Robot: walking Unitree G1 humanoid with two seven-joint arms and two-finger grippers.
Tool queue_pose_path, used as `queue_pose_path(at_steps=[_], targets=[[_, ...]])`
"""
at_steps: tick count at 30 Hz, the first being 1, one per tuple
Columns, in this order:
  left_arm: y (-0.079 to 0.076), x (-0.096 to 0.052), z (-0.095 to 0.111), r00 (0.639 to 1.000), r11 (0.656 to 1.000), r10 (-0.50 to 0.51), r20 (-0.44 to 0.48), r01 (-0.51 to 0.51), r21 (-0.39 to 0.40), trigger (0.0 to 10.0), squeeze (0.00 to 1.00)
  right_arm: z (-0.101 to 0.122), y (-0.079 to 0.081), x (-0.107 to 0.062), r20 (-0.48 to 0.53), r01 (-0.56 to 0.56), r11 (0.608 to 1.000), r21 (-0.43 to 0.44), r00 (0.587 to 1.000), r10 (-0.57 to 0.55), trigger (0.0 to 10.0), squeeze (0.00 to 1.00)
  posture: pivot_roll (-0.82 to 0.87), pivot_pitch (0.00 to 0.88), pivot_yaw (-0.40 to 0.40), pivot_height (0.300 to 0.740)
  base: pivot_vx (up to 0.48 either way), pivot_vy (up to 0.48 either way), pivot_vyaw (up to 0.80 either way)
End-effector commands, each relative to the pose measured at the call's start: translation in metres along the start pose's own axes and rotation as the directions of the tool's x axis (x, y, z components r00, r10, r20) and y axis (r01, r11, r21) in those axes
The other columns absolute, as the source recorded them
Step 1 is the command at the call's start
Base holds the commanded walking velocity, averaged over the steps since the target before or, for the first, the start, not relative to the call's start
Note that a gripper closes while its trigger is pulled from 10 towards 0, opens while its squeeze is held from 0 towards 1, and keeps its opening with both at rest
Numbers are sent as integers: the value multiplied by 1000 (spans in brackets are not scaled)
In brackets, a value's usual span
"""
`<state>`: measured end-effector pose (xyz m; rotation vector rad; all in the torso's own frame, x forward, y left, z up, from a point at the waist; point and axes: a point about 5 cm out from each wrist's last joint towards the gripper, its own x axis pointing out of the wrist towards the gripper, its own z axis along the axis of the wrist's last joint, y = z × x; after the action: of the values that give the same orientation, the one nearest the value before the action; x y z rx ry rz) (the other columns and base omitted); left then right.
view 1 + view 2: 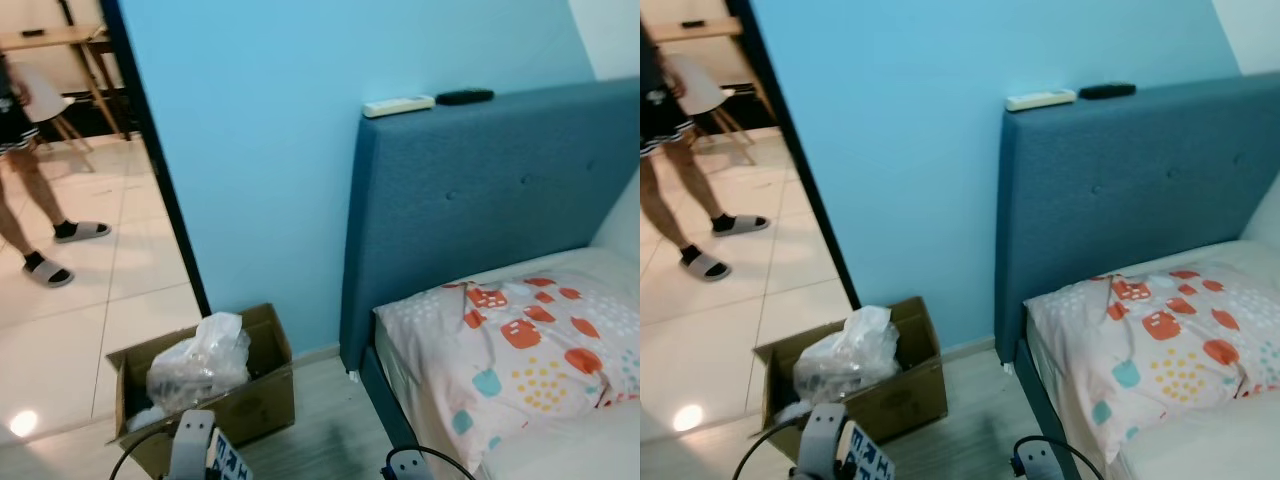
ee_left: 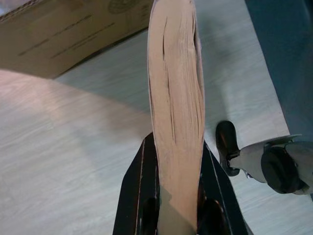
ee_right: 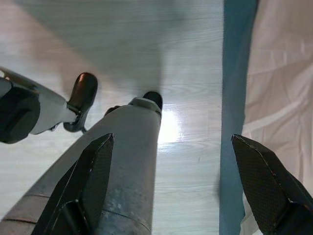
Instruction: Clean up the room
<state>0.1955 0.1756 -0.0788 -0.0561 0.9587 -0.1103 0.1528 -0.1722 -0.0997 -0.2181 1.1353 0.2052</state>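
Fingers clamp book upright.

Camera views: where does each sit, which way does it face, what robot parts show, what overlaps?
Left eye, right eye: head stereo pair, looking forward and down at cardboard box, bed headboard, pillow; arm tops at bottom edge.
Left wrist: looks along left gripper, shut on a book, toward floor and box.
Right wrist: looks along open right gripper at floor beside the bed.
Shared: box in eye and left wrist views.
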Motion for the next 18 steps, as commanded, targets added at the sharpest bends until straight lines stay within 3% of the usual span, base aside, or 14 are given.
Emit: queue_pose_path(at_steps=[1,18], targets=[[0,-2,-14,999,1000,-3,-46,2,-13,10000,0,-11,2,-1,-41,-5,1000,2,999,5,10000,0,21,0,-2,740,0,0,0],[0,-2,-18,998,1000,1,-62,-1,-13,10000,0,-14,1,-1,-52,-3,1000,-13,999,2,10000,0,22,0,-3,740,0,0,0]])
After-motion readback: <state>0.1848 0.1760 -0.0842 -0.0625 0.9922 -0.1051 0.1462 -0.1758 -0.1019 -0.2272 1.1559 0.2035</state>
